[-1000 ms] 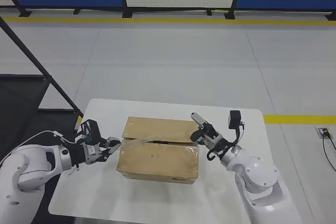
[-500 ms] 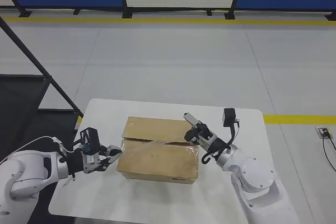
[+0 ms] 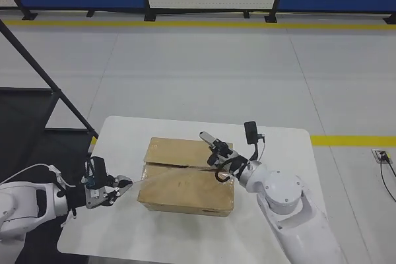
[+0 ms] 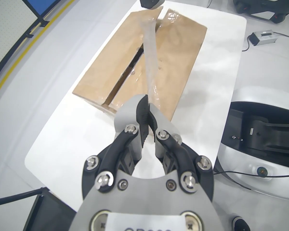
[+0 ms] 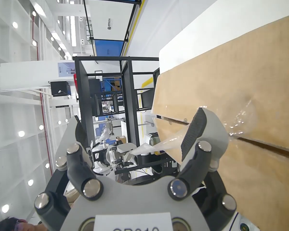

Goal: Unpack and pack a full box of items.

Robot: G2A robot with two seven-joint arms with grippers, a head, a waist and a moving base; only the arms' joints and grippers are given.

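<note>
Left gripper (image 4: 147, 104) is pinched tight on a clear, glossy tape strip (image 4: 150, 56), pulled taut off the brown cardboard box (image 3: 185, 188) lying mid-table (image 3: 119, 224), a dark seam between its flaps. Right gripper (image 5: 139, 121) is spread wide over the box's far end, ribbed pads (image 5: 191, 133) showing; contact is hard to judge. Contents hidden.

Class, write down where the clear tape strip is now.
In the left wrist view the clear tape runs from the shut left gripper, off the near end of the cardboard box, above the top seam to its far end.
</note>
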